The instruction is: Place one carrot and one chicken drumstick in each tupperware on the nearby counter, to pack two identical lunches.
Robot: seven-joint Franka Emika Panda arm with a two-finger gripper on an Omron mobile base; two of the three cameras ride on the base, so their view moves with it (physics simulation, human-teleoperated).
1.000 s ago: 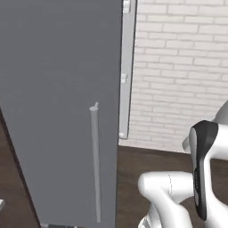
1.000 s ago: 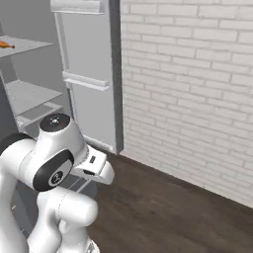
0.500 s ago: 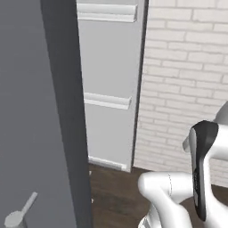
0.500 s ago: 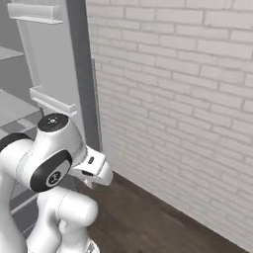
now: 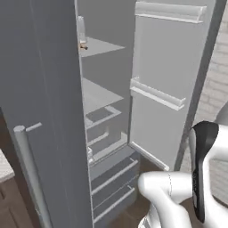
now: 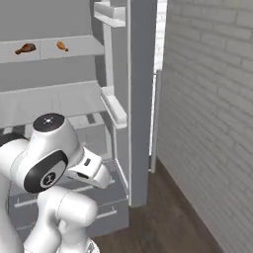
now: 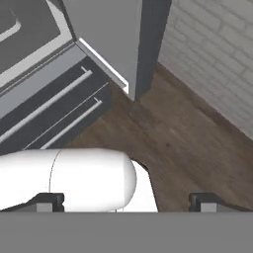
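Observation:
An open fridge stands in front of me. On its upper shelf (image 6: 74,49) lie a reddish-brown chicken drumstick (image 6: 25,48) and, to its right, a small orange carrot (image 6: 62,46); in the left base view a small orange-brown piece (image 5: 83,46) sits on that same shelf. My gripper (image 7: 128,202) hangs low over the wooden floor in front of the fridge, far below the shelf. It is open, its fingertips (image 7: 49,200) set wide apart with nothing between them. A corner of the pale counter (image 5: 4,167) is at the far left. The tupperware is out of view.
The fridge's right door (image 5: 169,84), with door racks, stands swung open; its left door (image 5: 40,111), with a long bar handle, is close on my left. Grey drawers (image 7: 54,108) fill the fridge bottom. A white brick wall (image 6: 212,113) closes the right side.
The base has turned, so the left base view swung from a shut grey door and brick wall to the open fridge interior. The arm keeps the same pose and the gripper stays open.

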